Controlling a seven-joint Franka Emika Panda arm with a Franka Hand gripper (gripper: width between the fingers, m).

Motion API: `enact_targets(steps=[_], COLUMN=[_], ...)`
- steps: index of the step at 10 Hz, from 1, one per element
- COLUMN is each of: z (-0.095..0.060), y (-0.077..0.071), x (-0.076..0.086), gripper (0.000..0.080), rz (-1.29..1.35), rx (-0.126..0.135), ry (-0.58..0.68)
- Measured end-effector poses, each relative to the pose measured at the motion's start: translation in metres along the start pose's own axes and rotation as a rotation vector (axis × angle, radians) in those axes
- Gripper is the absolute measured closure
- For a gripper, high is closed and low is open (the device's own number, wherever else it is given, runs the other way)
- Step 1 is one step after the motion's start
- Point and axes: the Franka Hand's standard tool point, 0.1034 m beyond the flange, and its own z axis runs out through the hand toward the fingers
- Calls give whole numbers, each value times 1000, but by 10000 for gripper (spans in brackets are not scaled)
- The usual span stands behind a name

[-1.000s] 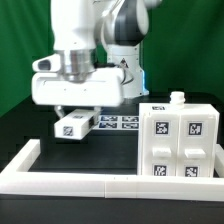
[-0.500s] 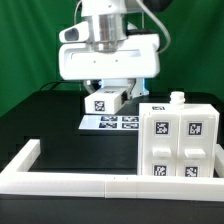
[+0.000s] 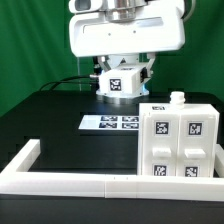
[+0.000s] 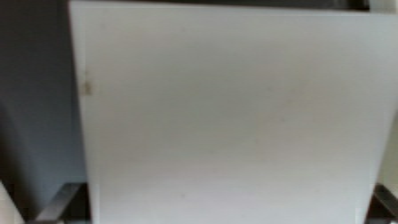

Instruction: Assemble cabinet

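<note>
**Clerk:** Item one, the tool?

**Keeper:** One gripper (image 3: 124,70), at twelve o'clock in the exterior view. Its fingers are narrowed onto a drawer block (image 3: 121,84), which it holds clear of the table. One black-and-white tag faces the camera.

**Clerk:** And the wrist view?

**Keeper:** A plain white face of the drawer block (image 4: 231,110) fills nearly all of it, with a small mark near one edge. The fingers show at the bottom corners there.

**Clerk:** Item two?

**Keeper:** One cabinet body (image 3: 178,142), at four o'clock, upright on the black table (image 3: 50,120). The front has two tall panels side by side, each with two tags. One more tag lies on the top, and a small white knob (image 3: 178,97) stands there.

**Clerk:** How do the two items sit together?

**Keeper:** Apart. The held block hangs at about eleven o'clock from the body, higher than its top.

**Clerk:** Sundries?

**Keeper:** One marker board (image 3: 112,122), flat on the table at centre, at six o'clock from the held block and just beside the body. One white rail (image 3: 100,184) along the table edge at six o'clock. One green backdrop (image 3: 25,50) at ten o'clock.
</note>
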Motion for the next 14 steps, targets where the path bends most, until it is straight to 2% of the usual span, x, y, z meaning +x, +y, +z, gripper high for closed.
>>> enact_targets(steps=[5,6,8,9,10,13,14], z=[2,-2,-14,-14,-13,-11,-10], y=[-3,-10,-38,-49,-53,-51,-54], x=[-2,3,16,18,20,20,21], gripper=[240,240,240,240,240,240,240], rz=[-6,-32,-103,-138,-145,-143,-156], rx=[-1,-11,-28,-37,-36,-37,-43], ry=[-3,6,36,41,19,19,24])
